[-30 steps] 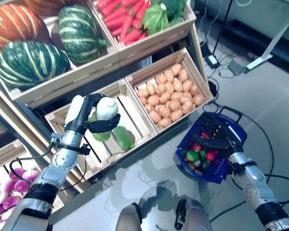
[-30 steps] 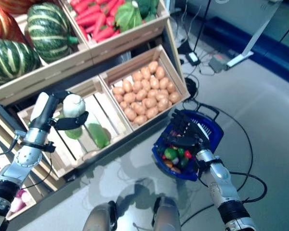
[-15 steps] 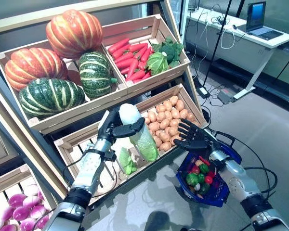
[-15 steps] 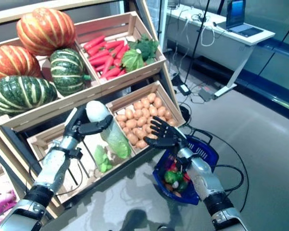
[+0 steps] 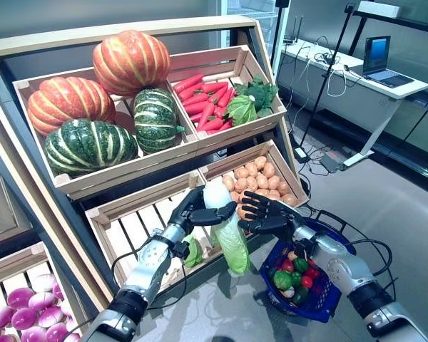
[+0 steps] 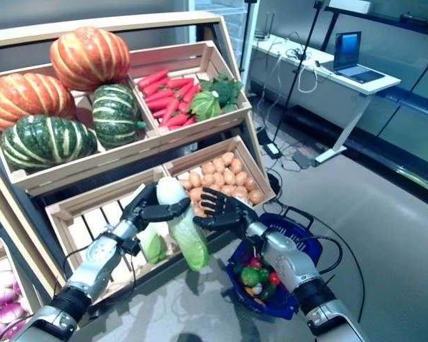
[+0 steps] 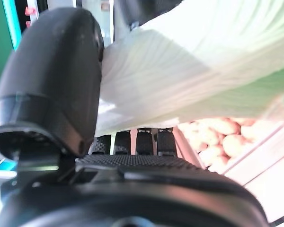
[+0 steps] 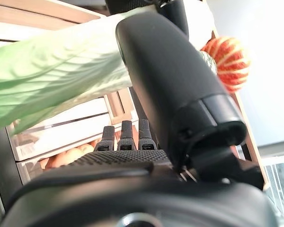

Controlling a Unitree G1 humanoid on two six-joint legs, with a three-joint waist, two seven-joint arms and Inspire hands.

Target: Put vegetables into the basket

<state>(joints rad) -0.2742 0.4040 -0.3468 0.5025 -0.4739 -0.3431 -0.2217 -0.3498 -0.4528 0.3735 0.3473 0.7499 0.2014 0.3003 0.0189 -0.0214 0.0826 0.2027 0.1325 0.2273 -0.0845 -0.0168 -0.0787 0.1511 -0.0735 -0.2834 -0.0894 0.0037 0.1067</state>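
In the left eye view a pale green and white napa cabbage (image 5: 227,231) is held by its white stem end in the left hand (image 5: 194,211), whose fingers and thumb are curled round it, so that the leafy end hangs down in front of the slatted wooden crate (image 5: 146,228) of the lower shelf; a second, smaller green cabbage (image 5: 192,251) is seen lying in that crate. The right hand (image 5: 265,216) is raised just beside the held cabbage with its fingers spread and straight, grasping nothing, above the blue plastic basket with a black handle (image 5: 319,299), in which small red and green vegetables (image 5: 294,271) are piled. In the right eye view the neighbouring crate of brown potatoes (image 6: 217,173) is shown behind both hands, and on the upper shelf striped orange and dark green pumpkins (image 6: 57,100) are set beside a crate of red carrots (image 6: 167,92) and leafy greens (image 6: 210,100). In the left wrist view the thumb (image 7: 57,80) is seen pressed against the cabbage's white ribbed stem. In the right wrist view the fingers (image 8: 125,137) are shown extended, with the cabbage leaf close by. No legible writing is found in any view.
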